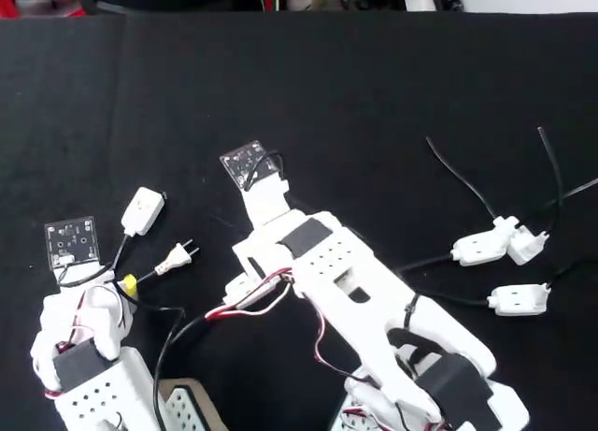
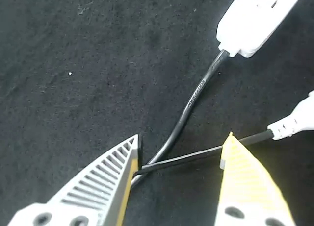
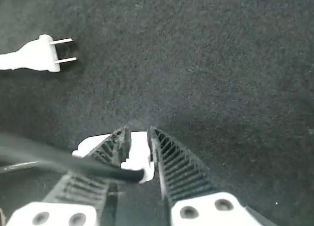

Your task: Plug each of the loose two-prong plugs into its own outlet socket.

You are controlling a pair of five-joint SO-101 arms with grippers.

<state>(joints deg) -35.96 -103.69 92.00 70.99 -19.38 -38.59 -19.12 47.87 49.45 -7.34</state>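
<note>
A loose white two-prong plug (image 1: pixel 177 256) lies left of centre, prongs toward the far right. It also lies ahead of my right gripper as plug (image 3: pixel 43 53). A white outlet socket (image 1: pixel 142 209) rests just beyond it, seen close as socket (image 2: pixel 257 17). My left gripper (image 2: pixel 184 138) is open, and its fingers straddle two crossing black cables (image 2: pixel 189 108). In the high view the left gripper (image 1: pixel 126 283) sits near the plug's cord. My right gripper (image 3: pixel 139 130) is shut on a small white socket piece (image 3: pixel 140 160) with a black cable, seen from above at gripper (image 1: pixel 241 286).
Three more white connectors with black cables lie at the right: two joined (image 1: pixel 500 244) and one alone (image 1: pixel 519 300). Loose black wires (image 1: pixel 467 183) trail beyond them. Red and white arm wiring (image 1: pixel 252 305) hangs near the right gripper. A black cloth (image 1: pixel 374 94) covers the table.
</note>
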